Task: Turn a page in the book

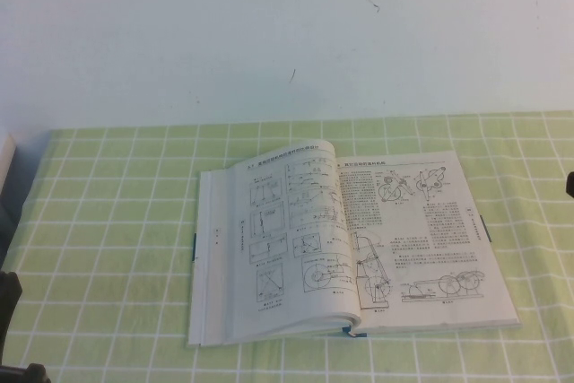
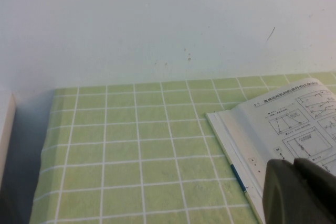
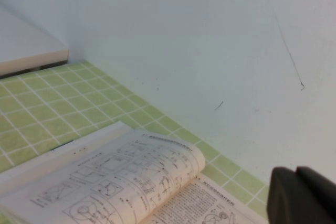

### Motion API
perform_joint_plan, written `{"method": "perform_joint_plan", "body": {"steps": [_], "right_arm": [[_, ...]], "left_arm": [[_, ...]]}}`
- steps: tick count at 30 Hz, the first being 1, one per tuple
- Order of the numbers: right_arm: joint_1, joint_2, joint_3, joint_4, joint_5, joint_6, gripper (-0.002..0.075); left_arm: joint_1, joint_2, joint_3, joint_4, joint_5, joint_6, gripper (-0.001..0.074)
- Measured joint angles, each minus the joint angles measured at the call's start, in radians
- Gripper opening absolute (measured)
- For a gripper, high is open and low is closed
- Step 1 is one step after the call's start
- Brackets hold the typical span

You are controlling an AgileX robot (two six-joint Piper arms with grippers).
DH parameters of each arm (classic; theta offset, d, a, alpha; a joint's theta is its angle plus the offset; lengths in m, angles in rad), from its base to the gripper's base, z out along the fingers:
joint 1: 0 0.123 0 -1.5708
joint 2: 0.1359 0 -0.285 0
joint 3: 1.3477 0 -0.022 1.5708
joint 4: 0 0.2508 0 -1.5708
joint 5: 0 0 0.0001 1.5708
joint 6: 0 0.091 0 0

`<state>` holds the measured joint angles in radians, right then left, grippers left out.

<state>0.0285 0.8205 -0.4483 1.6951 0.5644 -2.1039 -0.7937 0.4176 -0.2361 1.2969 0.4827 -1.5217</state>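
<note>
The book (image 1: 359,239) lies open in the middle of the table, with white pages of black text and line diagrams and thin dark-blue cover edges. Its left pages arch up near the spine. My left gripper (image 2: 294,162) hangs shut and empty well to the left of the book. My right gripper (image 3: 295,170) is also shut and empty, off the book's (image 3: 121,182) far right corner. Only a dark bit of the left arm (image 1: 7,298) and of the right arm (image 1: 569,184) shows at the edges of the high view.
A green checked cloth (image 1: 108,221) covers the table up to a plain white wall (image 1: 287,33). A white box-like object (image 1: 4,168) stands at the far left edge; it also shows in the left wrist view (image 2: 5,129) and the right wrist view (image 3: 26,45).
</note>
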Motion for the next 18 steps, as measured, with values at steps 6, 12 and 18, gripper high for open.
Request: {"method": "perform_joint_plan", "body": {"steps": [6, 12, 18], "right_arm": [[0.000, 0.000, 0.000, 0.000, 0.000, 0.000, -0.0002], [0.000, 0.000, 0.013, 0.000, -0.070, -0.009, -0.0002], [0.000, -0.080, 0.047, 0.000, -0.129, -0.096, -0.0002]], "left_arm": [[0.000, 0.000, 0.000, 0.000, 0.000, 0.000, -0.0004], [0.000, 0.000, 0.000, 0.000, 0.000, 0.000, -0.0004], [0.000, 0.000, 0.000, 0.000, 0.000, 0.000, -0.0004]]}}
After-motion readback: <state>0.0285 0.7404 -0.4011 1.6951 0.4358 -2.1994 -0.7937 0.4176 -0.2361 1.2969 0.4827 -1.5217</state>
